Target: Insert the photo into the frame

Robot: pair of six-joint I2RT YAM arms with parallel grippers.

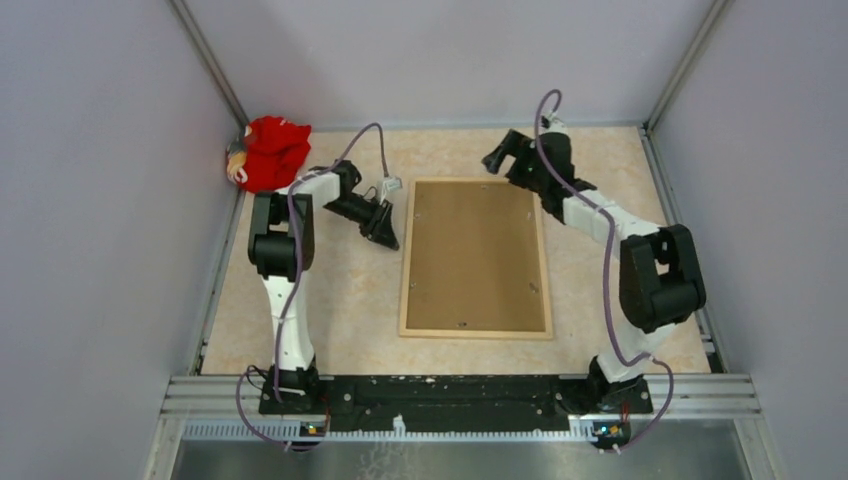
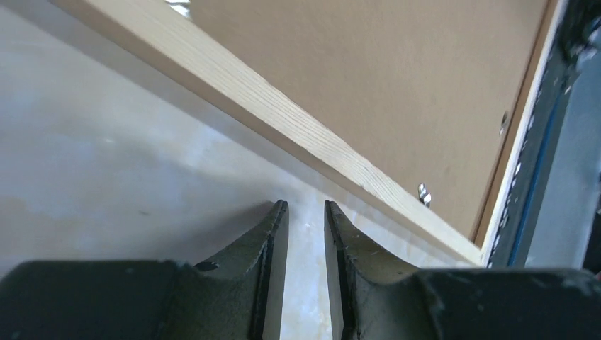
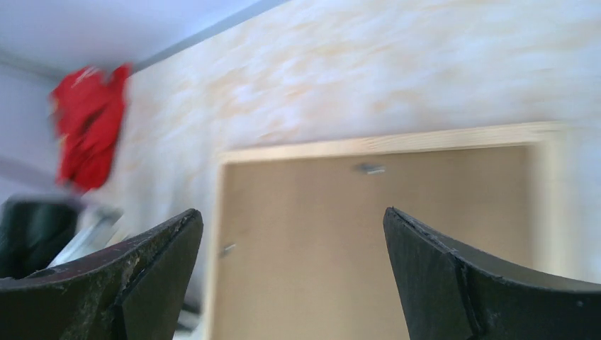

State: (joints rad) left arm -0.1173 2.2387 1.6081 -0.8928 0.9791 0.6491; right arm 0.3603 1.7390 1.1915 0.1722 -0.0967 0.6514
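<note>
The frame (image 1: 407,260) lies flat on the bench (image 1: 340,300), back side up, with the brown backing board (image 1: 478,258) seated inside its wooden rails. Its long axis runs from my bases toward the far wall, the far end leaning slightly to my right. I cannot see the photo in any view. It may be under the board, but I cannot tell.

My left claw (image 1: 388,238) sits just beside the frame's left rail about midway along its length, low over the bench, its fingers (image 2: 273,234) parted by a narrow gap with nothing between them. My right claw (image 1: 497,155) hangs just beyond the frame's far right corner, spread wide and empty.

I judge the step in hand to be closing up the back. To do it well, I should come down on the small metal tabs (image 1: 533,290) one at a time. I should press along the rail, not across it, so the light frame does not skid or twist. My other claw should steady the opposite rail.
</note>
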